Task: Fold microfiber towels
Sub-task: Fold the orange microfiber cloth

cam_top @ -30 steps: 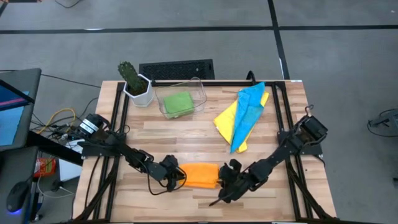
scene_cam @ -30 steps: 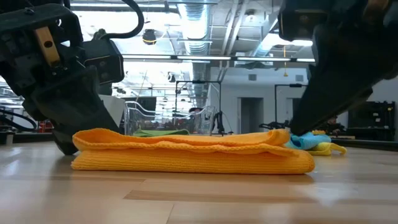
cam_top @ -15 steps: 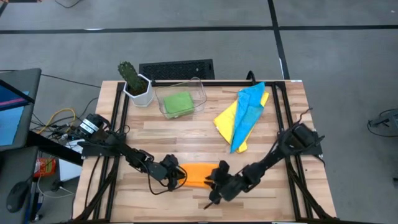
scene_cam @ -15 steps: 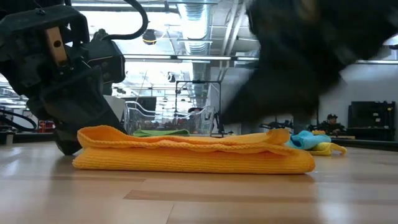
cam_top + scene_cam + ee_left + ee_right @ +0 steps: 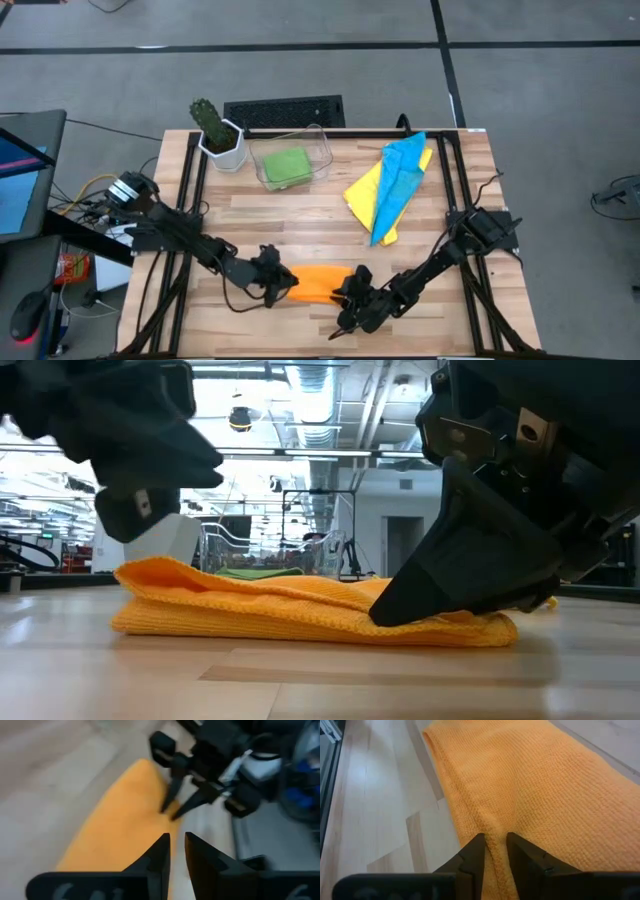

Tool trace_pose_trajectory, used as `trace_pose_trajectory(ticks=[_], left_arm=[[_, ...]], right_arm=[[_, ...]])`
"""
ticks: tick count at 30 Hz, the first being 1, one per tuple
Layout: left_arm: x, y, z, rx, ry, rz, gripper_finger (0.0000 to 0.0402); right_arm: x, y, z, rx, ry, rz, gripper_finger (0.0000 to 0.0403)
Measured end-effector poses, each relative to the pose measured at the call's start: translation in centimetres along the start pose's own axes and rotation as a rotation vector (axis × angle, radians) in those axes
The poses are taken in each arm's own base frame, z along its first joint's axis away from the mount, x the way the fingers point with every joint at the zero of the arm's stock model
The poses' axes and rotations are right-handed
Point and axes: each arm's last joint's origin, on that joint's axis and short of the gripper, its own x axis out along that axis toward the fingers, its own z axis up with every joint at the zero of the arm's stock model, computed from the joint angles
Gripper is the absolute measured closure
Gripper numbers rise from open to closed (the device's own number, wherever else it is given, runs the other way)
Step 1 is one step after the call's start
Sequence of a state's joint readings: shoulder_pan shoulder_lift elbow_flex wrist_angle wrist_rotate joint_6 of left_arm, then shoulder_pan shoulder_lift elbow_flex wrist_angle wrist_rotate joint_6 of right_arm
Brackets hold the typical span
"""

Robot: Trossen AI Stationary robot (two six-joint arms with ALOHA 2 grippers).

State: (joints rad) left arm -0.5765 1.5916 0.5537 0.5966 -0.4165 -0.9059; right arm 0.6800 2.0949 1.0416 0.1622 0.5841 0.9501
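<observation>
The orange towel lies folded flat on the table near its front edge. My right gripper is down at the towel's right end, shut on it. My left gripper hovers above the towel's left end, its fingers shut but for a narrow gap, holding nothing. The green towel lies in the clear bin. The light blue towel lies across the yellow towel at the back right. My right gripper pinches a raised ridge of the orange towel's edge between its two fingers, at the towel's right end. The fingers come in low, slanting down from the table's right. The towel lies on the table, several layers thick.
A clear plastic bin and a potted cactus stand at the back left. A dark grille lies behind them. Bare wood lies between the orange towel and the bin.
My right gripper has come down and a little toward the table's left onto the orange towel's right end, which now lies flatter. My left gripper has risen off the towel's left end. The towel has stayed in place.
</observation>
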Motion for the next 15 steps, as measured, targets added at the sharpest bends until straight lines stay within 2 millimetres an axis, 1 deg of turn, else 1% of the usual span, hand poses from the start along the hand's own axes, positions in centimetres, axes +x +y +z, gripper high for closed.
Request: trace_pose_trajectory(ticks=[3, 5, 7, 8, 10, 12, 15], left_arm=[[0.5, 0.3, -1.1, 0.024, -0.042, 0.048, 0.0377], [0.9, 0.0, -1.6, 0.021, -0.050, 0.020, 0.0394], [1.6, -0.6, -2.4, 0.032, -0.021, -0.001, 0.0397], [1.9, -0.8, -2.9, 0.050, 0.002, 0.015, 0.0397], [2.8, -1.0, -3.8, 0.096, 0.044, 0.068, 0.0399], [3.4, -1.3, -4.2, 0.150, 0.077, 0.129, 0.0401], [4.3, -1.1, -4.9, 0.202, 0.151, 0.253, 0.0401]], right_arm=[[0.0, 0.0, 0.0, -0.003, -0.001, -0.001, 0.0292], [0.0, 0.0, 0.0, -0.004, -0.002, 0.000, 0.0292], [0.0, 0.0, 0.0, -0.006, -0.002, 0.000, 0.0292], [0.1, -0.1, 0.0, -0.005, -0.002, -0.001, 0.0292], [0.2, -0.1, 0.1, -0.001, -0.001, -0.003, 0.0292], [0.2, -0.2, 0.1, -0.001, -0.001, -0.003, 0.0292], [0.2, -0.2, 0.1, -0.003, 0.000, -0.003, 0.0292]])
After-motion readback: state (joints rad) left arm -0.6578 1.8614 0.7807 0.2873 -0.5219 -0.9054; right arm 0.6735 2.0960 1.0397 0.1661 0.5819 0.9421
